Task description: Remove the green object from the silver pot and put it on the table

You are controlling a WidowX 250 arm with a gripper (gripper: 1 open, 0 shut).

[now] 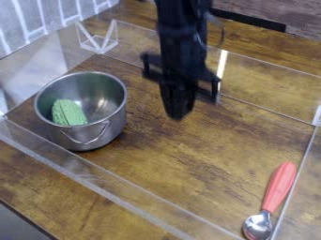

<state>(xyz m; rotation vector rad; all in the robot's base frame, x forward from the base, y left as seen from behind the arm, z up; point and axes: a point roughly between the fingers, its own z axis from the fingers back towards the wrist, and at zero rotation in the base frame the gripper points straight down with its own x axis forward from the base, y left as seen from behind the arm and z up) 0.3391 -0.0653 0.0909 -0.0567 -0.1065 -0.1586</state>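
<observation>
The silver pot (83,109) stands on the left of the table (201,159). Inside it, against its left wall, lies the light green object (68,113). My gripper (179,111) hangs pointing down over the middle of the table, well to the right of the pot and apart from it. Its dark fingers are pressed together with nothing between them.
A spoon with a red handle (276,192) and a silver bowl lies at the lower right. Clear acrylic walls (113,183) border the tabletop on all sides. A small clear bracket (97,36) sits at the back left corner of the walls.
</observation>
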